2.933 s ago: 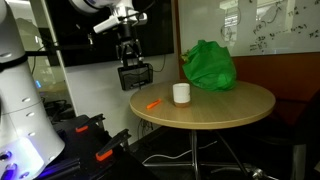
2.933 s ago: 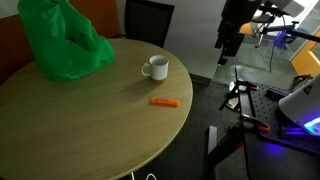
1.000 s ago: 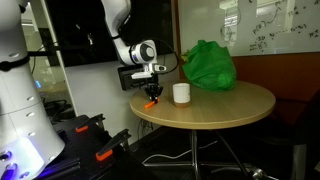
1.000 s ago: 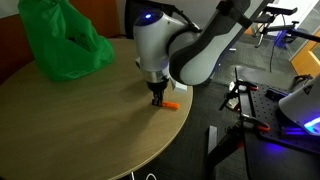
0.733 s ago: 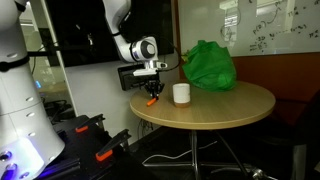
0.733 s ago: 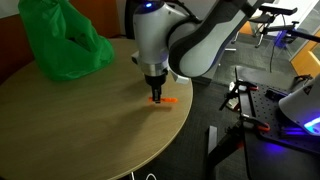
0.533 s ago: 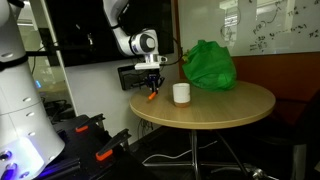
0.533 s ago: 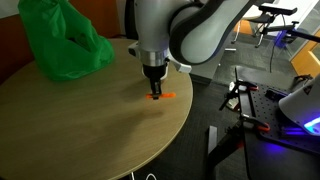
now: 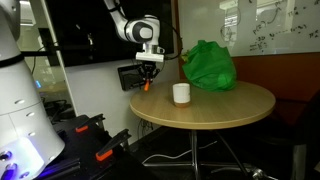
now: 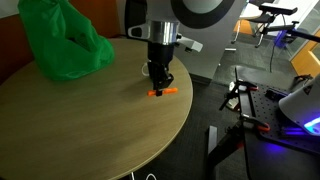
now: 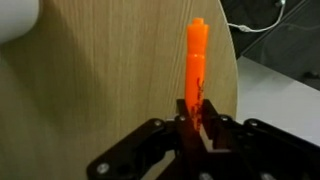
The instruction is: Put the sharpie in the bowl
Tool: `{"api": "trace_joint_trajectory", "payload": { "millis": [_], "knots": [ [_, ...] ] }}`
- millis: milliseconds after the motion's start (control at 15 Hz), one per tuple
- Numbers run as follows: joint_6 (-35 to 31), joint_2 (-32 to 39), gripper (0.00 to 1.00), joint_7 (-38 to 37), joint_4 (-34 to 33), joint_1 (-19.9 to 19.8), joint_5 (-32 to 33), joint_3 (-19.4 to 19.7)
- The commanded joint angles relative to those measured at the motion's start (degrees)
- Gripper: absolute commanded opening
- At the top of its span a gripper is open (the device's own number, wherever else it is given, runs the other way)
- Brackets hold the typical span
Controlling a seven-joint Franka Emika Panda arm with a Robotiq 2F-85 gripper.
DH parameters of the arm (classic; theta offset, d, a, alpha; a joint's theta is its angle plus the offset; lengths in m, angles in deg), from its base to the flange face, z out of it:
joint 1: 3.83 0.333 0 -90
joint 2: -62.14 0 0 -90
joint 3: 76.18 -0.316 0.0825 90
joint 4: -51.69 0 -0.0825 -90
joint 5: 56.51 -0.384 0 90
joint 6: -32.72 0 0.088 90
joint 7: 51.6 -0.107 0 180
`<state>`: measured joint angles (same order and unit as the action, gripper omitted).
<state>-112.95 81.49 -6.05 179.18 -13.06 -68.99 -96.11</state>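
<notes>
My gripper (image 11: 197, 108) is shut on the orange sharpie (image 11: 196, 55), which sticks out ahead of the jaws over the round wooden table (image 11: 100, 80). In both exterior views the gripper (image 9: 147, 79) (image 10: 158, 84) holds the sharpie (image 9: 145, 86) (image 10: 163, 92) a little above the table's edge. The bowl is a white mug (image 9: 181, 93), standing on the table a short way from the gripper; a white corner of it (image 11: 15, 20) shows in the wrist view. My arm hides it in the exterior view from across the table.
A crumpled green bag (image 9: 208, 65) (image 10: 60, 45) lies on the table (image 9: 225, 108) beyond the mug. The table rim (image 10: 185, 120) drops off right beside the gripper. A black chair (image 10: 140, 15) stands behind, and equipment (image 9: 90, 140) sits on the floor.
The gripper, shut on the sharpie, has risen off the table with it. The arm had first reached down and out across the table; the mug and bag have not moved.
</notes>
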Motion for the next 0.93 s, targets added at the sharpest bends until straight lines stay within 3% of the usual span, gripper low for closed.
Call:
{"api": "trace_joint_trajectory", "payload": {
  "millis": [0,267,333,600,867],
  "knots": [
    [0.9,-0.9,0.2,1.2,0.1,1.8,-1.1,2.0],
    [1.2,-1.7,0.2,1.2,0.9,2.0,-1.2,2.1],
    [1.2,-1.7,0.05,1.2,0.9,2.0,-1.2,2.1],
    [3.4,0.8,0.05,16.3,-3.3,-2.3,-12.2,-1.0],
    [10.8,2.6,0.05,29.9,-9.0,-4.1,-20.0,0.5]
  ]
}}
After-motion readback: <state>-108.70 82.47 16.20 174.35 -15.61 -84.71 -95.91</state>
